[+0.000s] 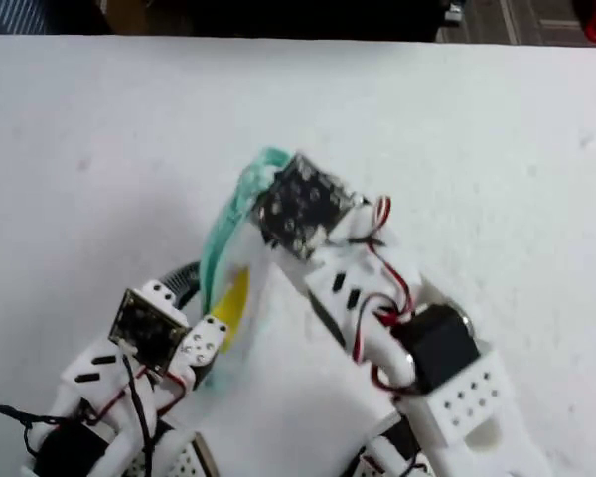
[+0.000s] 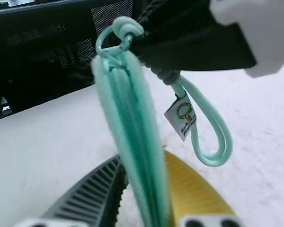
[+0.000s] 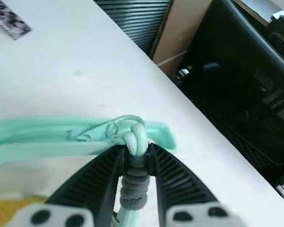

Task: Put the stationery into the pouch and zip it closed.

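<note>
White table (image 1: 99, 129) all round, and the mint-green zip pouch (image 1: 222, 231) lies near its middle, running from 1 o'clock down to 7. At the 1 o'clock end the right claw (image 3: 132, 153) pinches the mint cord zip pull (image 3: 134, 139). At 7 o'clock the left claw (image 2: 144, 161), with one grey jaw and one yellow, grips the pouch's edge.

Mint-green pouch (image 1: 215, 250), standing on edge (looped cord (image 2: 210, 161) at zipper)
</note>
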